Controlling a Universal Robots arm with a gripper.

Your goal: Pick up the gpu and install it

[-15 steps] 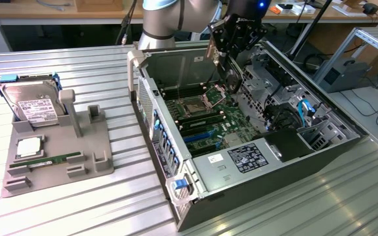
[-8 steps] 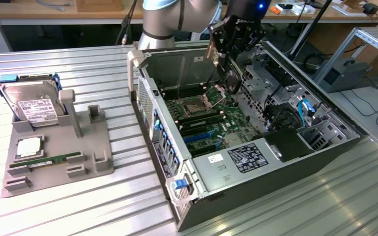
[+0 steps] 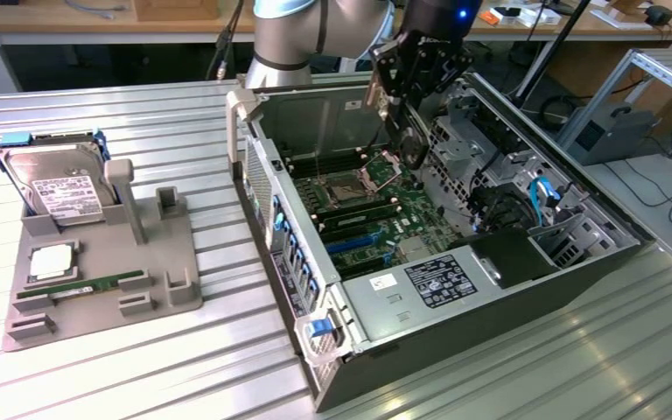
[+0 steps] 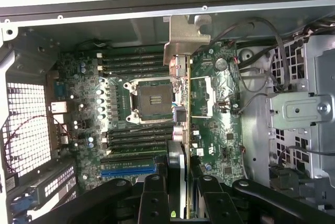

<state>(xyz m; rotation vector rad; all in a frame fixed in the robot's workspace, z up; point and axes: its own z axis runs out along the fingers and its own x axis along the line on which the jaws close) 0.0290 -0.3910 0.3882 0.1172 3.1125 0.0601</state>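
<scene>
gpu (image 3: pixel 381 96) (image 3: pixel 415 150) hangs in the end effector above the open computer case (image 3: pixel 276 201) in the exterior view, raised clear of the motherboard (image 3: pixel 366 206) and not seated in anything. Its silver bracket end points toward the case wall nearest the arm's base, and the card stands on edge. The blue slots (image 3: pixel 348 243) lie lower down the board, toward the exterior view's left and well apart from the card. On the desk (image 3: pixel 172 367) at the exterior view's left, a gray holder (image 3: pixel 137 289) carries a hard drive (image 3: pixel 62 188) and a memory stick (image 3: pixel 85 287), both untouched. In the wrist view, the end effector (image 4: pixel 180 179) is partly closed, its 2 fingers (image 4: pixel 154 195) pressed on the flat faces of the gpu (image 4: pixel 182 109), which shows edge-on as a thin strip running straight away from the grip to the bracket (image 4: pixel 186 38) at its far end. That strip passes just beside the empty processor socket (image 4: pixel 152 98). The blue slot (image 4: pixel 128 170) lies off to 1 side of the fingers, and by my reading its long axis runs crosswise to the card's, so the 2 are not lined up.
</scene>
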